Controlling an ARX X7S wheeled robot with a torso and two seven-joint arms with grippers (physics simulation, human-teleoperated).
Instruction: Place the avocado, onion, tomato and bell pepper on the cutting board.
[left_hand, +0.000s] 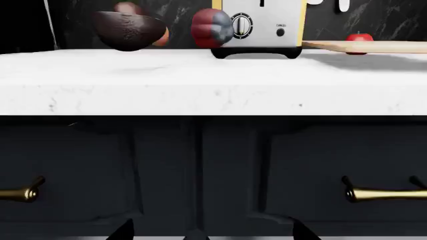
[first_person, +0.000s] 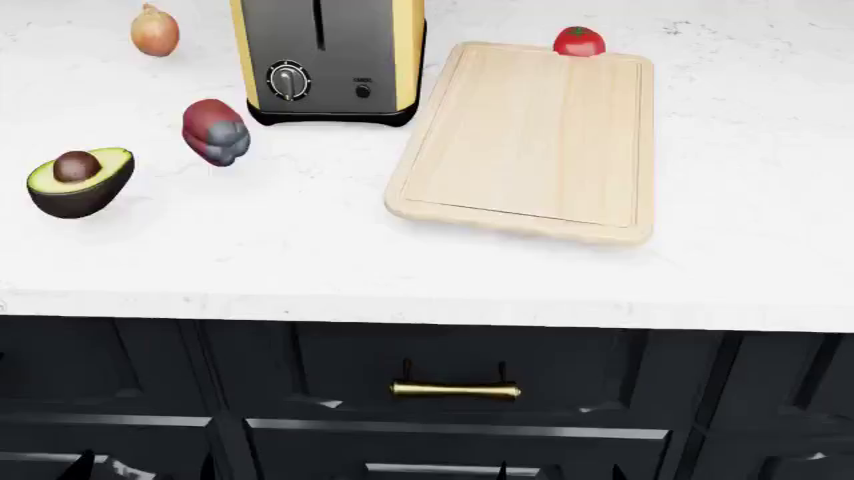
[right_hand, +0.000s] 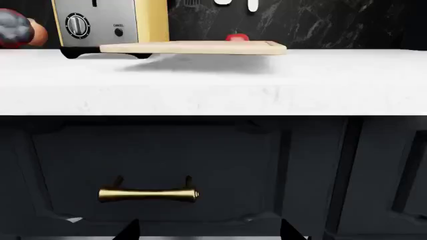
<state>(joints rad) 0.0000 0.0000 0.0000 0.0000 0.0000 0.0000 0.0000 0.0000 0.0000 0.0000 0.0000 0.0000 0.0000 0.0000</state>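
Observation:
In the head view the halved avocado (first_person: 80, 182) lies at the counter's left, with the dark red bell pepper (first_person: 215, 131) behind it and the onion (first_person: 155, 30) at the back left. The light-wood cutting board (first_person: 527, 140) lies bare to the right of the toaster. At the board's far rim sits the tomato (first_person: 578, 41); whether it rests on the board I cannot tell. Both grippers hang below counter level in front of the dark drawers, open and holding nothing: left gripper (first_person: 144, 468) (left_hand: 212, 232), right gripper (first_person: 561, 472) (right_hand: 210, 231).
A steel and yellow toaster (first_person: 327, 60) stands between the vegetables and the board. The white counter's front edge (first_person: 427, 305) overhangs black drawers with brass handles (first_person: 454, 390). A dark marbled wall (right_hand: 320, 20) backs the counter.

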